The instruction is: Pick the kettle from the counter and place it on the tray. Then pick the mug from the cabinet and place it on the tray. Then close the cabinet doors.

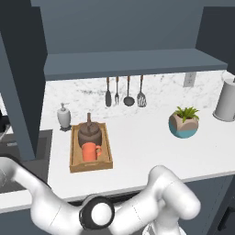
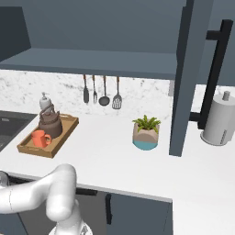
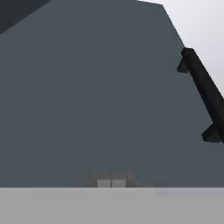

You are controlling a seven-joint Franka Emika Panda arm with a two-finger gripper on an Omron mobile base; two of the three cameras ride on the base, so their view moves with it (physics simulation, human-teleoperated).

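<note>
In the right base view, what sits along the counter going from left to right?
Wooden tray carrying the orange mug and brown kettle → hanging utensils → potted plant → open cabinet door → paper towel roll.

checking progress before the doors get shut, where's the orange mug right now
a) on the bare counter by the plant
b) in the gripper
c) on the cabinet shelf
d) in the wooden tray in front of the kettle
d: the mug sits inside the tray, at its near end just in front of the kettle; the right base view shows the same.
</note>
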